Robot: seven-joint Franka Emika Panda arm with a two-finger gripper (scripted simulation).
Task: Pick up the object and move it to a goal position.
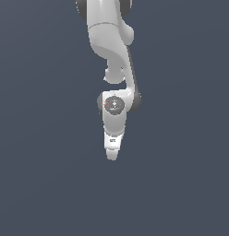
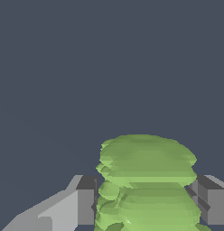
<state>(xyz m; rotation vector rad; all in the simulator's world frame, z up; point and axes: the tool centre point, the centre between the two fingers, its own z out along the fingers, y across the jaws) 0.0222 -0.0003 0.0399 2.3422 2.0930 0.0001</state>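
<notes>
In the wrist view the object (image 2: 147, 158), a yellow-green lumpy blob with a bumpy surface, fills the gap between my gripper's (image 2: 147, 200) two grey fingers (image 2: 86, 205). Both fingers press against its sides, so the gripper is shut on it. In the exterior view the white arm hangs down over the floor, with the gripper (image 1: 112, 154) pointing downward at the middle of the picture. There the object is hidden behind the hand. Whether it rests on the floor or hangs above it does not show.
A plain dark grey-blue floor (image 1: 42, 184) spreads all around the arm in both views. No other object, container or edge shows.
</notes>
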